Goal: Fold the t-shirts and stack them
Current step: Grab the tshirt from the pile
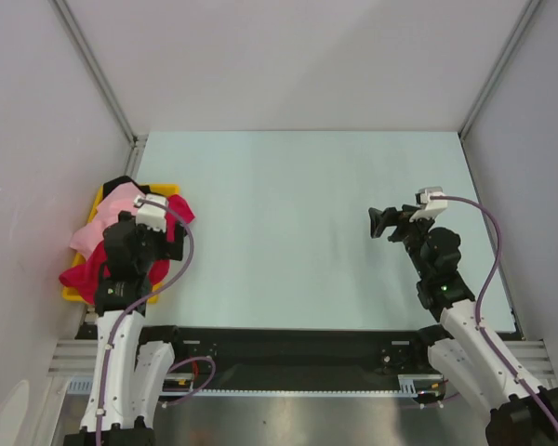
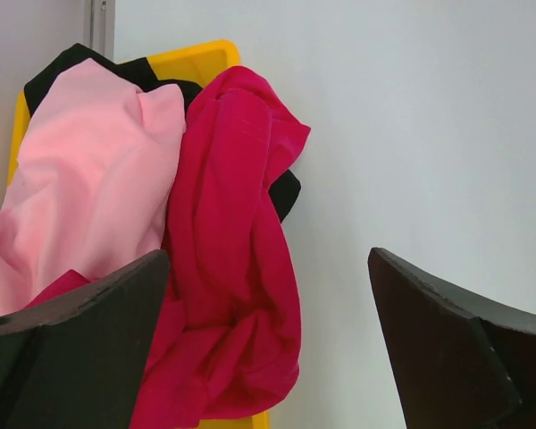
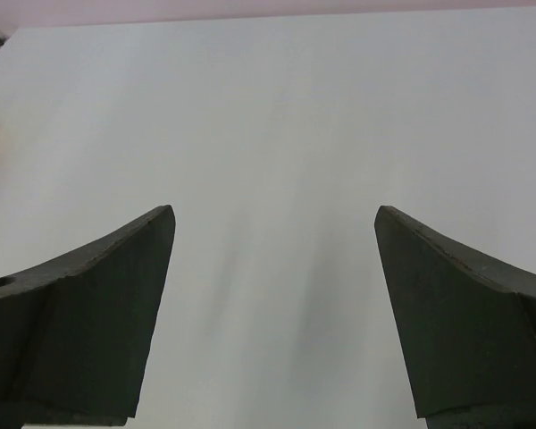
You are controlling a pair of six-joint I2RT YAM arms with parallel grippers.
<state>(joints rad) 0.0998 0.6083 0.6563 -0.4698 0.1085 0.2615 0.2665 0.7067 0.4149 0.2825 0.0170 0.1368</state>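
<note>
A heap of t-shirts lies in the yellow tray [image 1: 170,190] at the table's left edge. A light pink shirt [image 1: 112,209] lies on top, a magenta-red shirt [image 1: 82,271] hangs over the tray's right side, and a black shirt [image 1: 119,182] lies underneath. No orange shirt shows. In the left wrist view the pink shirt [image 2: 89,179], the magenta-red shirt [image 2: 237,250], the black shirt [image 2: 58,67] and the tray [image 2: 201,58] all show. My left gripper [image 1: 160,234] [image 2: 268,268] is open and empty, just above the magenta-red shirt. My right gripper [image 1: 379,223] [image 3: 275,219] is open and empty above bare table.
The pale table top [image 1: 288,232] spreads between the two arms. White walls with metal posts enclose it at the back and sides. The tray sits against the left wall.
</note>
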